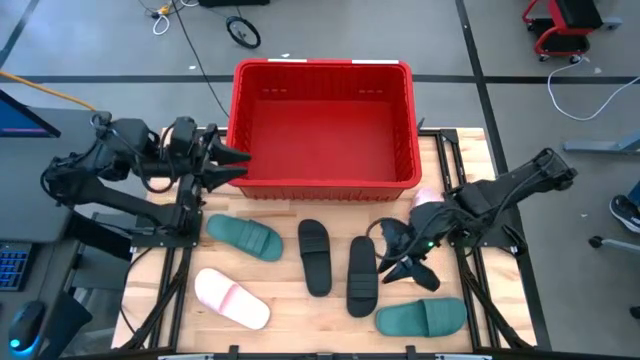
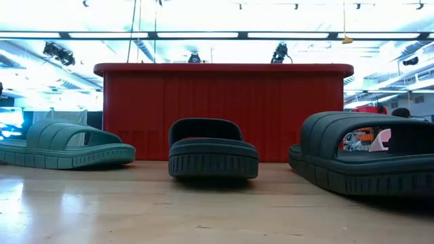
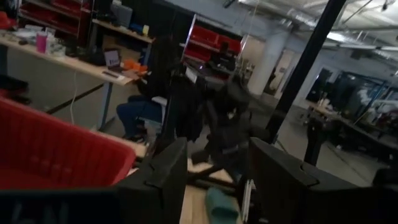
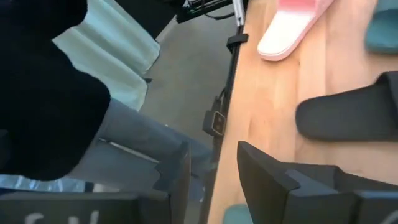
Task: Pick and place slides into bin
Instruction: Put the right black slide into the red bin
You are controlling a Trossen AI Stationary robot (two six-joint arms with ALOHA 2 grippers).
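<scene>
The red bin (image 1: pixel 325 125) stands at the table's far middle. In front of it, soles down on the table, lie a green slide (image 1: pixel 245 237), two black slides (image 1: pixel 315 257) (image 1: pixel 362 275), a second green one (image 1: pixel 422 318) and a pink one (image 1: pixel 232 298). Another pink slide (image 1: pixel 428 197) shows partly under the right arm. My left gripper (image 1: pixel 238 166) (image 3: pixel 217 180) hovers open beside the bin's near left corner. My right gripper (image 1: pixel 402 268) (image 4: pixel 214 174) hangs open over the table next to the right black slide. Neither holds anything.
A person in dark and pale clothes (image 4: pixel 62 93) stands just off the table's near edge. Black frame rails (image 1: pixel 180 260) run along both sides of the table. Bare wood (image 1: pixel 300 320) shows between the slides near the front edge.
</scene>
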